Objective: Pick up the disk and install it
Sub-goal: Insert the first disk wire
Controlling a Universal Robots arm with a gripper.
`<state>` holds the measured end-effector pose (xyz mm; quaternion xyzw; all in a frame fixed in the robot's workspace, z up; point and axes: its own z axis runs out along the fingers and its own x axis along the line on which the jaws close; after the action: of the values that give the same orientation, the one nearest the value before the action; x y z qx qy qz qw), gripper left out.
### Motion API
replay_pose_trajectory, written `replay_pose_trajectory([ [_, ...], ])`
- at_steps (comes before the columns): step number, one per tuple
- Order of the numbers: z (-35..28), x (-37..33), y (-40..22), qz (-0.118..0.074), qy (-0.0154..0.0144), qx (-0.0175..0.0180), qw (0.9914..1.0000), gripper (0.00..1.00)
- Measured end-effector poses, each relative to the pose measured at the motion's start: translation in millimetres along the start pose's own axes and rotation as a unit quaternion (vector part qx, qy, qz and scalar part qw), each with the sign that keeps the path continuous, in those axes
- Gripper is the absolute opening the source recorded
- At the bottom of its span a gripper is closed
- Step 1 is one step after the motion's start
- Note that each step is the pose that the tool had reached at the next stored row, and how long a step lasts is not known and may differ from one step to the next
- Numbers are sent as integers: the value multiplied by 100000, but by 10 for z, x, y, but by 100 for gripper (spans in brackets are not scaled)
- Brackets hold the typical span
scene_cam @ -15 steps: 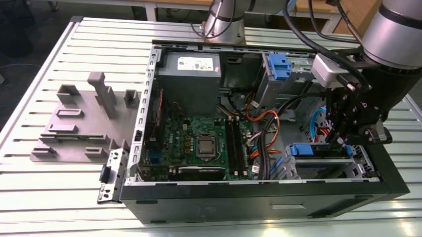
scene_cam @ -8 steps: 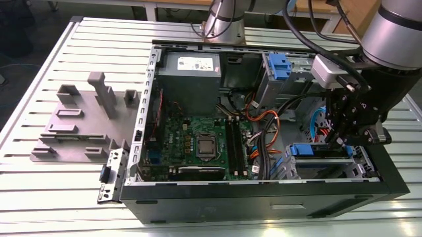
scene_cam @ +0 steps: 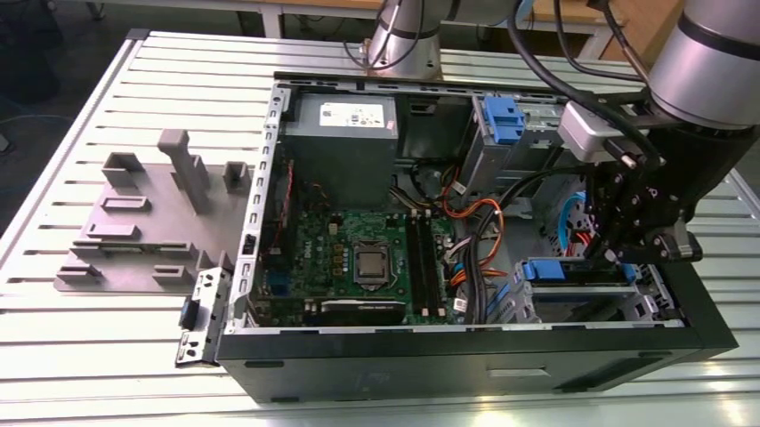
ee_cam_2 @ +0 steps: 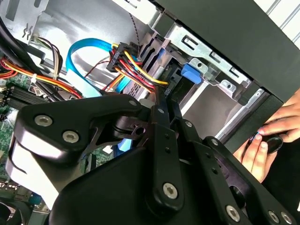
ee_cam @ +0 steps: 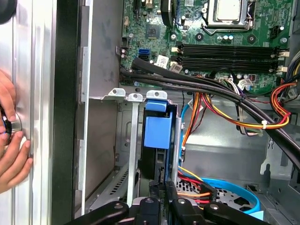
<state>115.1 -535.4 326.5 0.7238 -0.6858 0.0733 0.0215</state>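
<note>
On the ribbed metal surface we have the black jaws closed on the blue-railed silver disk, standing on edge in the open black case's lower bay.

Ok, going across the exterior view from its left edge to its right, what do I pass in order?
Grey slotted holder block → loose metal bracket leaning at the case's corner → motherboard inside the open case → orange and black cable bundle → disk in the lower bay, with the gripper at it.
</note>
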Motion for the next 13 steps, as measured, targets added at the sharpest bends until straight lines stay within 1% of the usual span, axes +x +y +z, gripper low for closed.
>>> replay_pose_trajectory([
  [8, 5, -1, 0, -2, -17, 2, 100000, 18],
  [9, 2, 0, 0, -1, -7, 2, 100000, 24],
  [13, -53, 7, -4, 0, 1, -1, 100000, 24],
])
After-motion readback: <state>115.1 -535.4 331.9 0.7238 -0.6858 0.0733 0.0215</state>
